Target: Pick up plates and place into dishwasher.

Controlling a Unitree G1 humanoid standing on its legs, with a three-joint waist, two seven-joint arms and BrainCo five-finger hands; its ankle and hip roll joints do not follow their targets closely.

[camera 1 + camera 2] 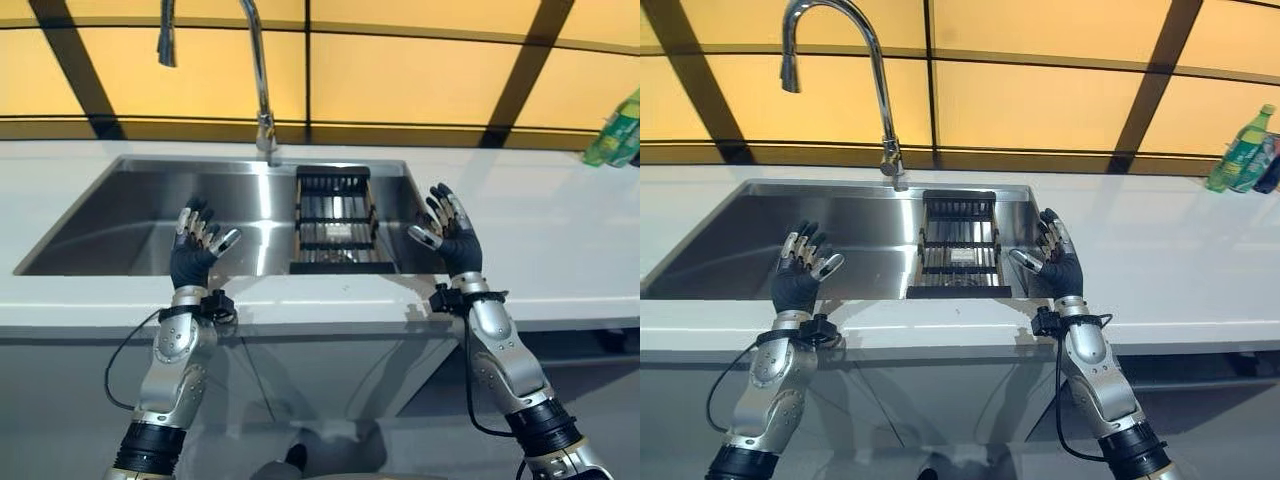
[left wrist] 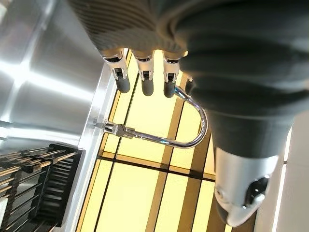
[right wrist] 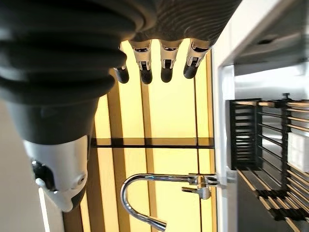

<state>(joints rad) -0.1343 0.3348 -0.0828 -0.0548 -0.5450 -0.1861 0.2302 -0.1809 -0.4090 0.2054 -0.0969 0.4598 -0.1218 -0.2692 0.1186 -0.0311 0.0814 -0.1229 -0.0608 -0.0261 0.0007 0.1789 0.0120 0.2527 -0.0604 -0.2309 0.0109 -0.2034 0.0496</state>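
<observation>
No plate in sight — both the left robot hand [image 1: 196, 245] and right robot hand [image 1: 448, 228] hover open-fingered (holding nothing); the black rack [image 1: 335, 220] in the sink [image 1: 130, 215] lies between them, nearer the right.

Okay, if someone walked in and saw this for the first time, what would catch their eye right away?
Probably the two raised robot hands, the left hand and right hand, both open with fingers spread over the front of the steel sink. Next, the black dish rack sitting in the sink's right part, below the tall curved faucet. A green bottle stands far right on the counter.
</observation>
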